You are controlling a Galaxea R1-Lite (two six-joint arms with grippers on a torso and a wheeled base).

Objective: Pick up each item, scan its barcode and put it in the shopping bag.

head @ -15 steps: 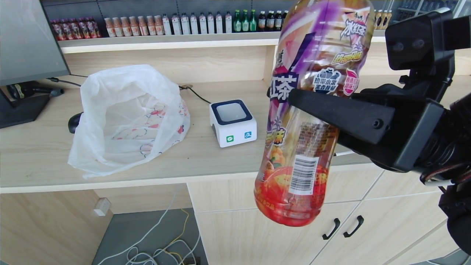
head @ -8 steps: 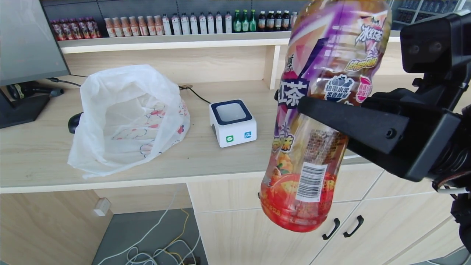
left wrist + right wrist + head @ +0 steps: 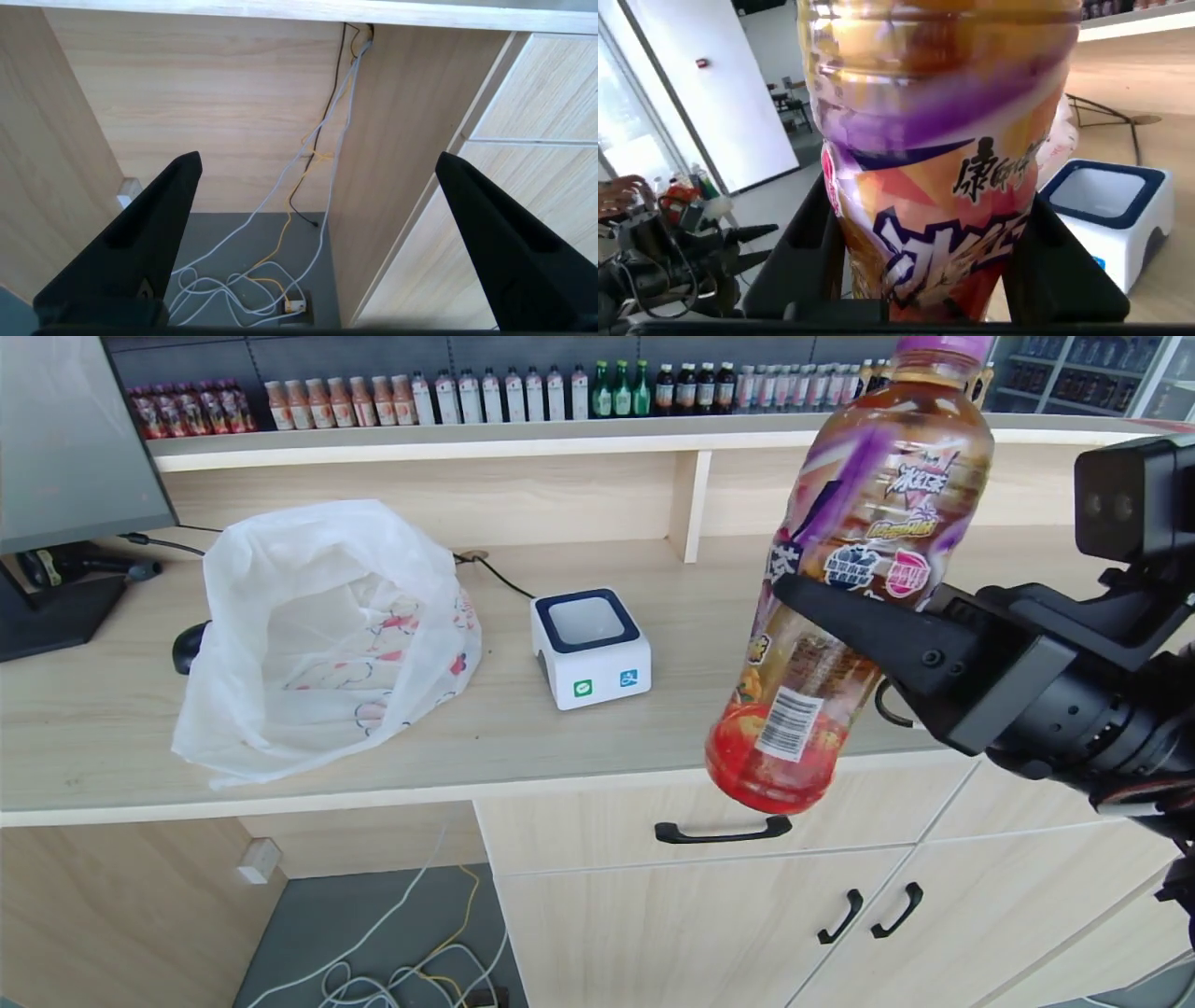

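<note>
My right gripper (image 3: 845, 616) is shut on a tea bottle (image 3: 854, 579) with a purple cap and a purple-orange label, held nearly upright over the counter's front edge at the right. Its barcode (image 3: 789, 723) faces me near the bottom. The right wrist view has the bottle (image 3: 938, 149) up close between the black fingers (image 3: 794, 252). A white barcode scanner (image 3: 590, 646) (image 3: 1106, 210) stands mid-counter, left of the bottle. The white shopping bag (image 3: 322, 625) lies open further left. My left gripper (image 3: 318, 243) hangs open below the counter, holding nothing.
A wooden counter (image 3: 523, 747) has drawers and cupboard handles (image 3: 719, 831) under it. A monitor (image 3: 75, 439), a mouse (image 3: 189, 644) and cables sit at the left. A shelf of drink bottles (image 3: 485, 394) runs along the back. Loose wires (image 3: 262, 271) lie on the floor.
My right gripper has carried the bottle away from the camera and to the right, toward the counter. The bag and scanner have stayed put.
</note>
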